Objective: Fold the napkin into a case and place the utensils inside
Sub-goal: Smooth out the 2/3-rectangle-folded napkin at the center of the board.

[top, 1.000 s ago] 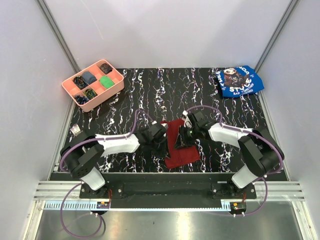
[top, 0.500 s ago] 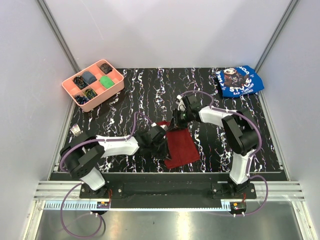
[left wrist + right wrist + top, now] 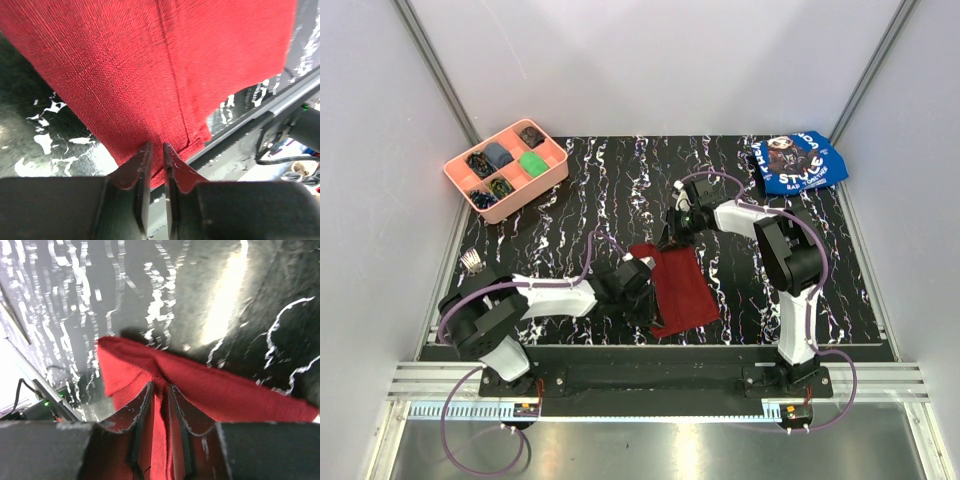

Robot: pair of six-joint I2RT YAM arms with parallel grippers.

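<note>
The dark red napkin lies as a folded, layered rectangle near the table's front middle. My left gripper sits low at its left edge. In the left wrist view its jaws stand a narrow gap apart with nothing between them, and the napkin with a fold line lies just beyond the tips. My right gripper is at the napkin's far edge. In the right wrist view it is shut on a pinched ridge of the napkin. Silver utensils lie at the table's left edge.
A pink compartment tray with small items stands at the back left. A blue printed cloth lies at the back right. Grey walls close in the table on three sides, and the metal rail runs along the near edge.
My right gripper has moved from over the napkin's middle to its far edge, drawing the cloth out flat. The left gripper's jaws have parted a little.
</note>
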